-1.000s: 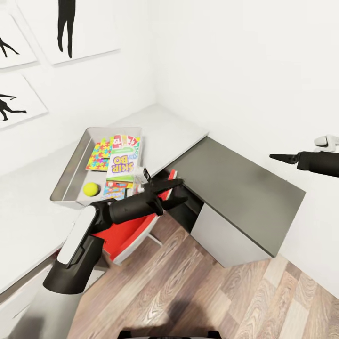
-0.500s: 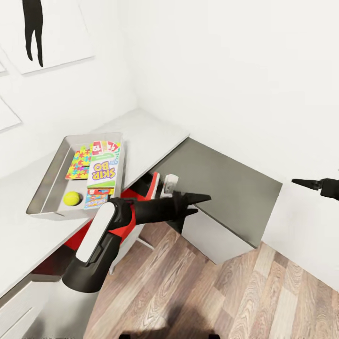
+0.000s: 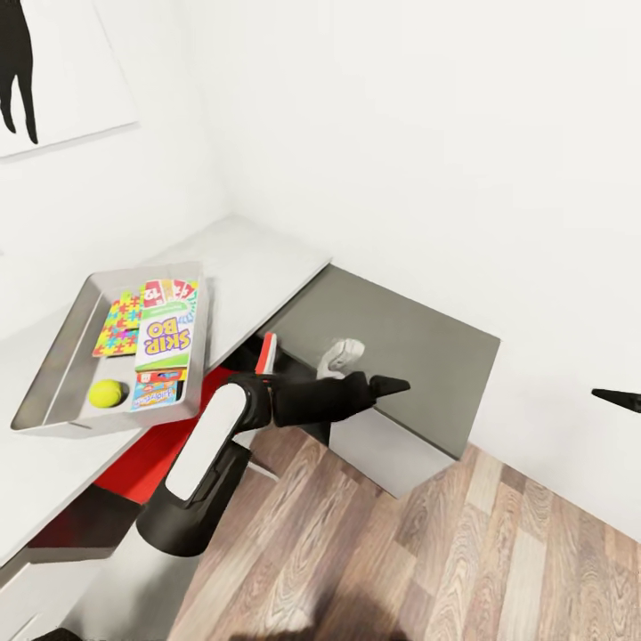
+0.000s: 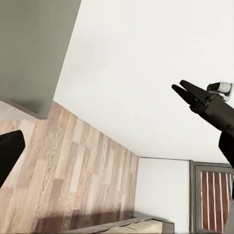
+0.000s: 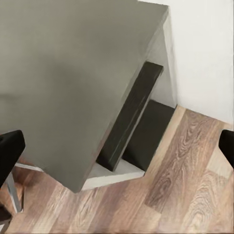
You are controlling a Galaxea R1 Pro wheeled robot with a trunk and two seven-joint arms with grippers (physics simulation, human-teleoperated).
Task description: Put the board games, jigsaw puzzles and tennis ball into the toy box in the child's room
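The metal toy box [image 3: 55, 365] rests on the white table [image 3: 258, 258] at the left of the head view. Inside it lie a colourful jigsaw puzzle [image 3: 118, 322], the Skip-Bo board game [image 3: 166, 338], another card game [image 3: 169, 290] behind it, a small bright box [image 3: 158, 389] and the yellow tennis ball [image 3: 107, 393]. My left gripper [image 3: 392, 385] hangs open and empty over the floor, right of the box and in front of the grey desk. My right gripper [image 3: 614, 396] sits at the right edge, open and empty; the left wrist view shows it too [image 4: 187, 92].
A lower grey desk section [image 3: 401, 338] with an open shelf [image 5: 129, 122] juts out from the white table. A red chair [image 3: 160, 445] is tucked under the table beside my left arm. Wooden floor [image 3: 463, 552] spreads to the right, bounded by white walls.
The camera has turned right, sliding the toy box toward the left edge. My left arm has swung right, away from the box. The right gripper has drifted to the picture's right edge.
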